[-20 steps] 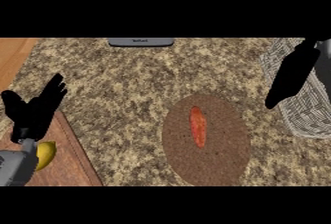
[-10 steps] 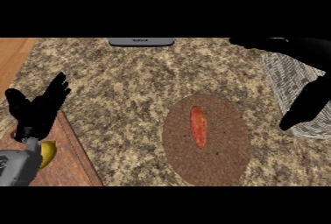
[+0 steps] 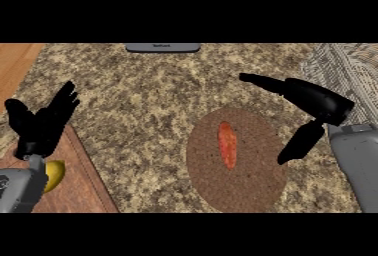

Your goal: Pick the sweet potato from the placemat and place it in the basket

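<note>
The left hand shows at the view's left edge, open with fingers up, resting. Just below it lies a yellow fruit on a wooden board.

To the right of that hand, across a stretch of speckled counter, lies the brown placemat. The sweet potato lies lengthwise on it, untouched.

The right hand hangs just right of the sweet potato and a little beyond it. It is open and holds nothing, its fingers stretched leftward and its thumb pointing down over the placemat's right rim.

The basket lies behind and to the right of this hand, at the view's upper right.

The step in hand looks like the reach before the pick. Next, the right hand likely needs to shift left and lower, then close fingers and thumb across the slim sweet potato.
</note>
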Motion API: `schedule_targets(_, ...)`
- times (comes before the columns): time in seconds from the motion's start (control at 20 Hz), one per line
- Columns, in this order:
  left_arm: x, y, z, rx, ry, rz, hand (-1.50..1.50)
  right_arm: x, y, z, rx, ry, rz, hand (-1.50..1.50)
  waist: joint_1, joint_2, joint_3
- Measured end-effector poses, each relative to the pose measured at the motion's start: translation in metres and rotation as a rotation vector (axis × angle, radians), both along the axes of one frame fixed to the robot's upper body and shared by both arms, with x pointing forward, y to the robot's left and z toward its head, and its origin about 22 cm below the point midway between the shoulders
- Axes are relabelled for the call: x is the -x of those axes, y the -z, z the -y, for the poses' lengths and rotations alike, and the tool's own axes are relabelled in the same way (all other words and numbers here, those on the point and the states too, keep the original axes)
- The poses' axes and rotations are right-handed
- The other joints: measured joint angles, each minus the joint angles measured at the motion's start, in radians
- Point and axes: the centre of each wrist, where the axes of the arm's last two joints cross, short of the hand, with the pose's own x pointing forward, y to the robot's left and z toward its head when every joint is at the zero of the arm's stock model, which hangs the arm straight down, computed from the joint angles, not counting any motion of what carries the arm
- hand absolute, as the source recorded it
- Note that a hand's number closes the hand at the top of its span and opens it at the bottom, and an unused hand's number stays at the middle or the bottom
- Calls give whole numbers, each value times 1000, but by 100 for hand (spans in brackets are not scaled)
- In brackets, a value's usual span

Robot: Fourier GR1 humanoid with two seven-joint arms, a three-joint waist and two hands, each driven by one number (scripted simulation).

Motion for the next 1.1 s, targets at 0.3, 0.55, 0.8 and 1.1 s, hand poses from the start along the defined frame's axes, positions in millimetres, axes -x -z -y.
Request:
schedule_targets(0.3, -1, 1, -1, -5, 0, 5, 0, -2, 52, -30, -93, 21, -20, -150, 1, 0, 0)
schedule_targets(0.55, 0, 2, -1, -9, -3, 6, 0, -8, 78, -43, -38, 24, -33, -150, 1, 0, 0)
schedule_targets(0.8, 9, 5, -3, -11, -3, 7, 0, -12, 96, -51, 42, 4, -62, -150, 2, -1, 0)
schedule_targets(1.1, 5, 3, 1, -10, -1, 0, 0, -18, 109, -41, 86, -7, -68, -150, -1, -1, 0)
